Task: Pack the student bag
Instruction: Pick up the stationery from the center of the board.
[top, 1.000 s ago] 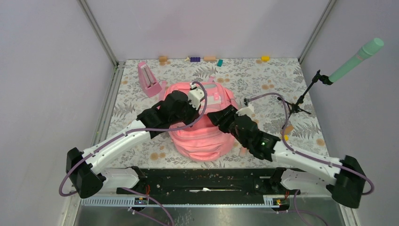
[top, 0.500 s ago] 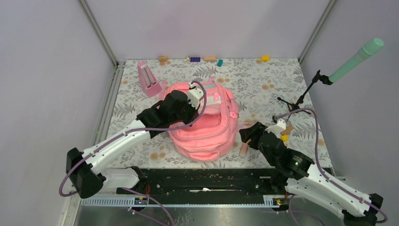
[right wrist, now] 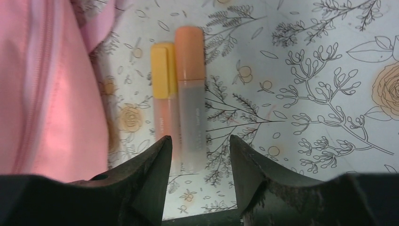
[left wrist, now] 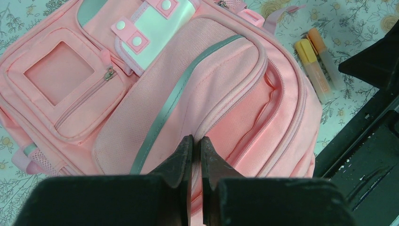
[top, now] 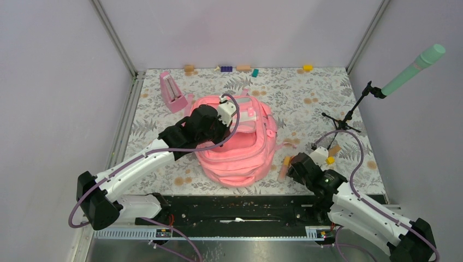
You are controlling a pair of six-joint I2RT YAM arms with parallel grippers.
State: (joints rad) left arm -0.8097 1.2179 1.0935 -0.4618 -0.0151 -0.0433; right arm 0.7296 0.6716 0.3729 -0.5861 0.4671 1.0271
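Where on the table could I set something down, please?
The widest bare patch lies between the student bag, the microphone stand and the far row of blocks. A narrower strip lies left, between the pink stand and the left arm. Right of the bag is crowded: two highlighters lie under the open right gripper.

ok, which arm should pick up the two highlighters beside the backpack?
Right. The right gripper hangs open directly above the yellow highlighter and the orange highlighter. The left gripper is shut on the pink backpack, away from them.

Markers (right wrist: 190,84) blurred, ends seemingly hidden (behind right claw (right wrist: 200,141))
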